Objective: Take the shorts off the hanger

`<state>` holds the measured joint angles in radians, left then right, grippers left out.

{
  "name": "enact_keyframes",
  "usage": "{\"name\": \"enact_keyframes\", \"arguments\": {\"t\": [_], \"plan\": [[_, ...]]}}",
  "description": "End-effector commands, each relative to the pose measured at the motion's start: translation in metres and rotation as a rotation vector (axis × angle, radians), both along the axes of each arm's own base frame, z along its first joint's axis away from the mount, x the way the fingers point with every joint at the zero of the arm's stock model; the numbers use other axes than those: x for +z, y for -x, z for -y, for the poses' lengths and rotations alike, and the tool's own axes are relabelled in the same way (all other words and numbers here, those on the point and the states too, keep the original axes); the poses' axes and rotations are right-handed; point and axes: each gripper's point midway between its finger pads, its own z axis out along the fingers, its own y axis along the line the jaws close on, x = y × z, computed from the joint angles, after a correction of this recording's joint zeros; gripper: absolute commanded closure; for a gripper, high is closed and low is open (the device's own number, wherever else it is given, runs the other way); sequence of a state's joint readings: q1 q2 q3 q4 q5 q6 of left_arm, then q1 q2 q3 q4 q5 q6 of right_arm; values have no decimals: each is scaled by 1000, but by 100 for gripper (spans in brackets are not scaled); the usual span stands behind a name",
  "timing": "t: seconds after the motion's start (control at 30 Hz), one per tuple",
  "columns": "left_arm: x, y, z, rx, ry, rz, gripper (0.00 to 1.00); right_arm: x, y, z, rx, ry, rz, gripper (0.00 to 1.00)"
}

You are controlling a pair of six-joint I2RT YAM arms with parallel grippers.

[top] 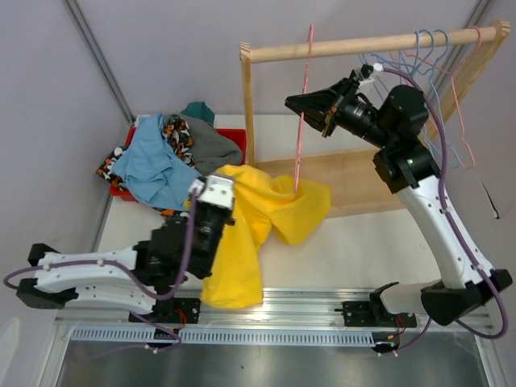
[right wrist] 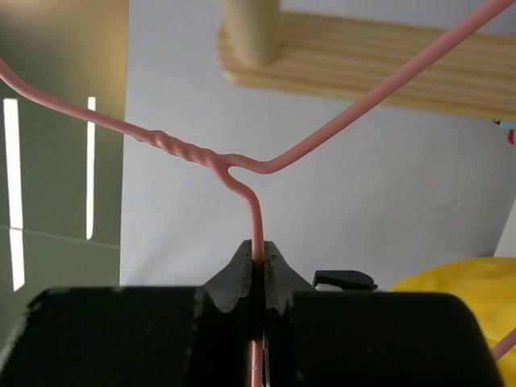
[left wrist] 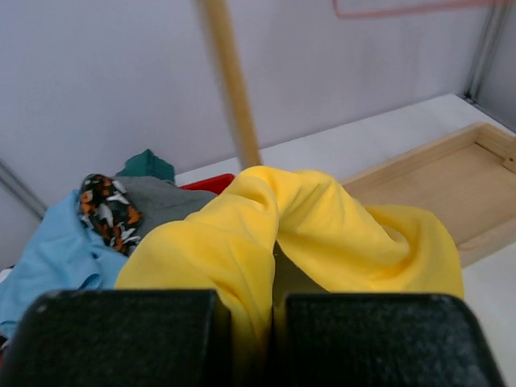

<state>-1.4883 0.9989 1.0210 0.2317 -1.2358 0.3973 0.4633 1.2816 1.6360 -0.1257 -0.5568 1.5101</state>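
On the bench, the left claw is clamping soft, crumpled yellow shorts; the right claw is pinching a thin pink wire hanger. A red bin is holding four other pairs.

setting: robotics lab | cues: grey partition walls; aluminium rail; bolted robot arms; white table

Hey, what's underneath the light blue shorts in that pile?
Camouflage shorts poke out from beneath the light blue shorts, and a red bin holds the pile. Whatever else lies under them is covered.
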Motion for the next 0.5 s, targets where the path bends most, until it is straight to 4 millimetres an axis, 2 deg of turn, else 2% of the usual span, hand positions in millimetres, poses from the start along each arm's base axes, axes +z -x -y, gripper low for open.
{"name": "enact_keyframes", "arguments": {"t": [0.0,0.07,0.1,0.13,0.2,0.27,0.3,0.33,0.37,0.4,0.43,0.47], "plan": [[23,-1,-58,116,2,-5,100,33,5,9,37,-41,129,100],[36,-6,-81,152,5,18,100,28,-8,7,30,-39,111,100],[37,-9,-86,160,-10,25,100,27,-14,8,19,-37,105,100],[45,-12,-83,132,18,33,100,24,-17,8,13,-34,102,100],[51,-25,-95,157,-35,23,100,14,-24,6,7,-21,81,100],[52,-39,-95,160,-56,29,100,12,-24,7,4,-28,96,100],[61,-43,-99,167,-49,38,100,2,-25,7,1,-23,84,100],[60,-50,-98,170,-51,32,100,-3,-25,7,-1,-20,76,100],[60,-62,-106,191,-67,31,100,-8,-24,7,2,-15,66,100],[77,-66,-114,201,-32,47,100,-9,-19,9,2,-15,71,100],[81,-72,-118,208,-12,44,100,-24,-22,8,3,-1,39,100],[90,-85,-129,244,-16,44,100,-29,-21,9,0,7,35,100]]}}
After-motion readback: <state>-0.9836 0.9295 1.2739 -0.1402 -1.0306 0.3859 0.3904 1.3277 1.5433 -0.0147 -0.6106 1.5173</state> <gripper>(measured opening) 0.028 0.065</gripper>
